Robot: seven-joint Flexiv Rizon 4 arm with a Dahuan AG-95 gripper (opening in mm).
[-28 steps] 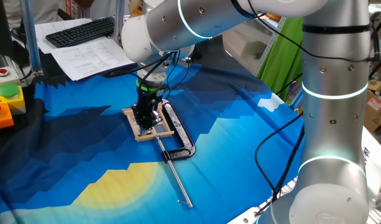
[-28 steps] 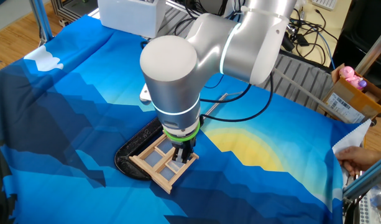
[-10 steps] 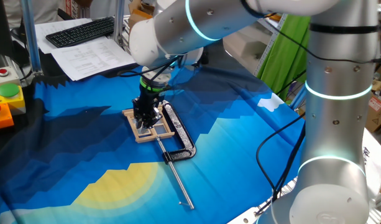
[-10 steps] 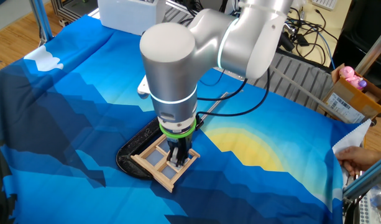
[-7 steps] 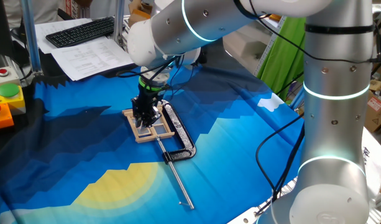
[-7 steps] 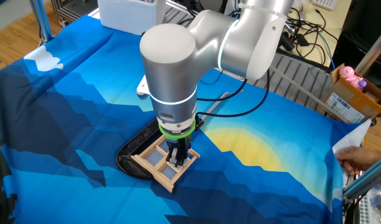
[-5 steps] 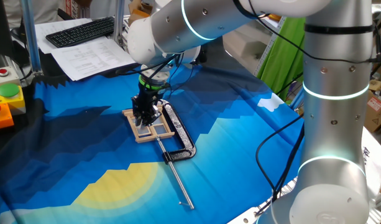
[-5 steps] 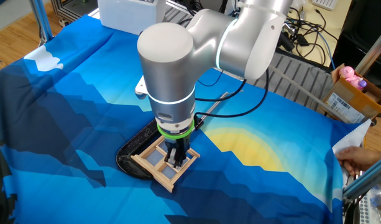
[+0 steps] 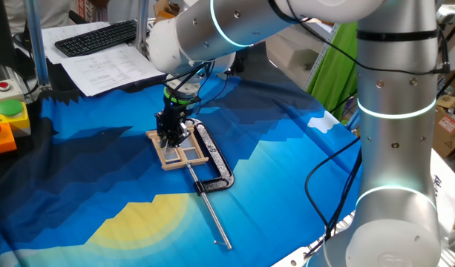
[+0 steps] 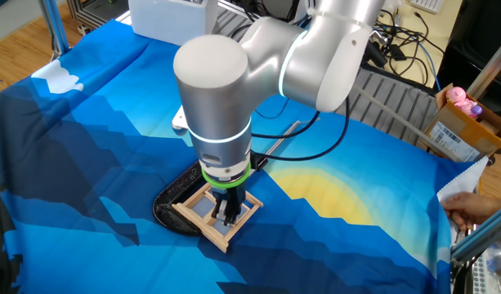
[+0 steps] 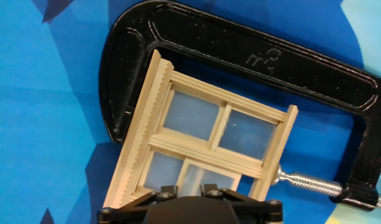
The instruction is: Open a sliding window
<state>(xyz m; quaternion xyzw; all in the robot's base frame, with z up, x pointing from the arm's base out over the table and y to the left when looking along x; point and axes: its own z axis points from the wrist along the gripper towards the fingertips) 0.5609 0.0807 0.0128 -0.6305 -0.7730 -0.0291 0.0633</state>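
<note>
The sliding window is a small pale wood frame with four panes. It lies flat on the blue cloth inside the jaw of a black metal clamp. In the fixed views the window sits under my hand. My gripper points straight down at the window's near half, its two fingertips on either side of a vertical crossbar of the lower sash. The fingers look closed on that bar. The gripper hides much of the window in the fixed views.
The clamp's silver rod runs toward the table's front. A button box, keyboard and papers lie at the far left. A white box, a cardboard box and a person's hand are at the edges.
My gripper has shifted a little sideways along the window, toward the clamp's closed end, staying low on the frame. The clamp has not moved.
</note>
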